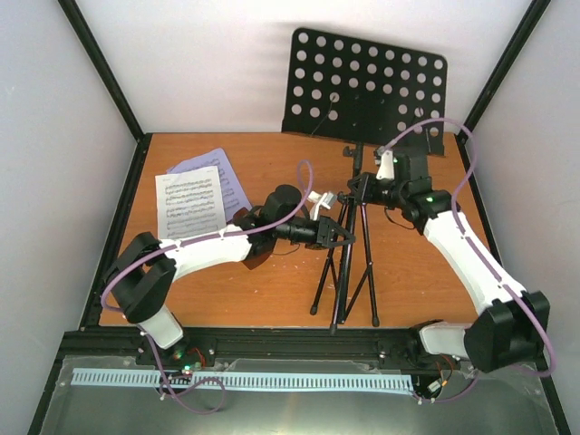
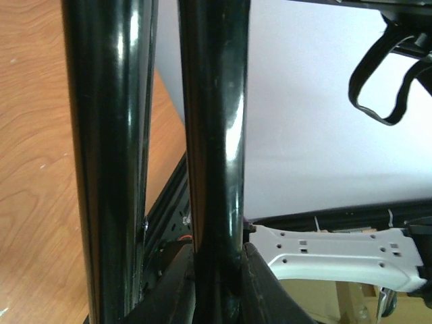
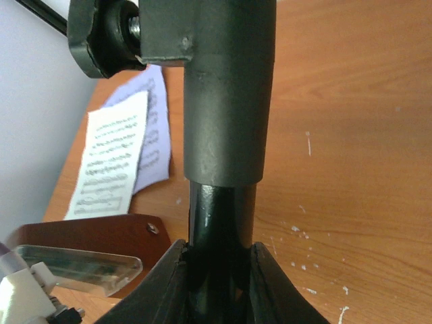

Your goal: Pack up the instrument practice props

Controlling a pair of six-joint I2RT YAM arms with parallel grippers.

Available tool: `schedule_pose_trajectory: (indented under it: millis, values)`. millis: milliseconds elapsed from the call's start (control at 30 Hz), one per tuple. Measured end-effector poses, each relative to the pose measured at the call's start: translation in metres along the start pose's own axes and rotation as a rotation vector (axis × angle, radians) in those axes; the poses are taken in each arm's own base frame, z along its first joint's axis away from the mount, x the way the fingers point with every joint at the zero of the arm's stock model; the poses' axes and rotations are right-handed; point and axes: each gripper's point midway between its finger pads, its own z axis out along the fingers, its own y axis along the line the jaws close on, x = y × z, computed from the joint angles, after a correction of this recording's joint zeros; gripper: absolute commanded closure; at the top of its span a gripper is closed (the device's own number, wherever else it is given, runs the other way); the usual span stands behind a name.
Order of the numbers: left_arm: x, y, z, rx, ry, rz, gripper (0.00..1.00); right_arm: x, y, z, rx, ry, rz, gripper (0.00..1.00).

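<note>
Wood-grain tabletop (image 1: 426, 272) fills the cell, boxed in by a black frame (image 1: 104, 82) and pale walls (image 1: 208, 63). Your music stand (image 1: 347, 258) is held up off it, right of centre. Its tripod legs spread toward the near edge, and its perforated desk (image 1: 367, 86) shows against the back wall.

Your left jaws reach in from the left and are clamped on one of the stand's glossy black tubes, low down where the leg struts gather. In the left wrist view that tube is pinched between both fingers (image 2: 172, 293). A second tube runs just beside it on the left, outside the grip.

Your right jaws come in from the right, higher up, and are closed on the black inner shaft just under the grey collar (image 3: 226, 101) and its clamp knob (image 3: 101, 40). Both fingers (image 3: 287, 290) touch the shaft.

Between stand and pages, the metronome (image 3: 94, 233) sits by your left arm (image 1: 208, 249), which hides most of it from above. The right wrist view shows its red-brown wood and clear cover (image 3: 74, 263), but you cannot tell whether it is upright.

The sheet-music pages (image 1: 188, 204) lie flat at the far left, white print partly over a lavender sheet (image 1: 225, 174), well apart from the stand.
</note>
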Motion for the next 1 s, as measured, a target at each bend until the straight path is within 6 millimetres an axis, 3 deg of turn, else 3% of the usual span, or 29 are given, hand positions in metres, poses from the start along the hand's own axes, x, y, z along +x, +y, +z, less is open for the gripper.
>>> schedule_pose_trajectory:
  millis: [300,500,1000]
  values:
    - [0.008,0.068,0.004,-0.078,0.034,-0.154,1.00,0.045,-0.046,0.063,0.081,0.154,0.090,0.97]
    - [0.010,0.092,0.005,-0.141,0.054,-0.177,0.99,0.059,-0.063,0.083,0.100,0.183,0.139,0.97]
    - [0.004,0.146,0.008,-0.355,0.047,-0.144,0.79,0.089,-0.107,0.137,0.163,0.232,0.225,0.97]
